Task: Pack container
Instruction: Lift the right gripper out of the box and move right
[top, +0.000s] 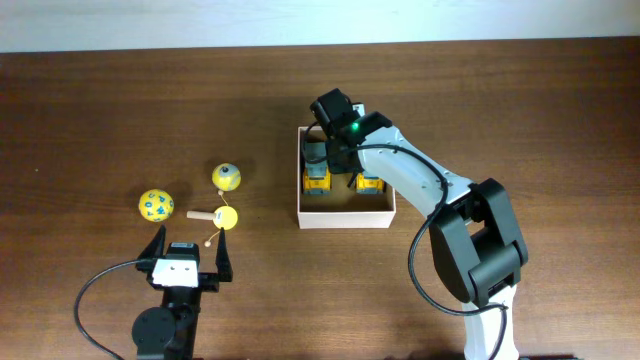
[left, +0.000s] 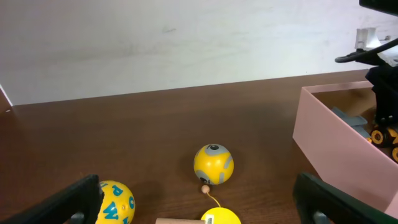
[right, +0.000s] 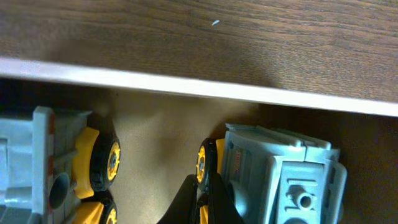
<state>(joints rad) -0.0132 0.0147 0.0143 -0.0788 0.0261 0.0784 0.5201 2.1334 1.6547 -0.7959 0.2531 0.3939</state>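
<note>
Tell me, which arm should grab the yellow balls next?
Probably the left arm. The left pincer is open and sits right by the lettered ball and the yellow-grey ball. The right pincer is shut, over at the container, farther from them.

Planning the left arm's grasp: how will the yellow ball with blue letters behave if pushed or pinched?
The lettered ball looks round and smooth, so a push would probably send it rolling over the flat table. Its curved sides may slip out unless the open left gripper closes across its middle.

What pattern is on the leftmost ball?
Ball: yellow with blue letters; clearest in left wrist view.
</note>
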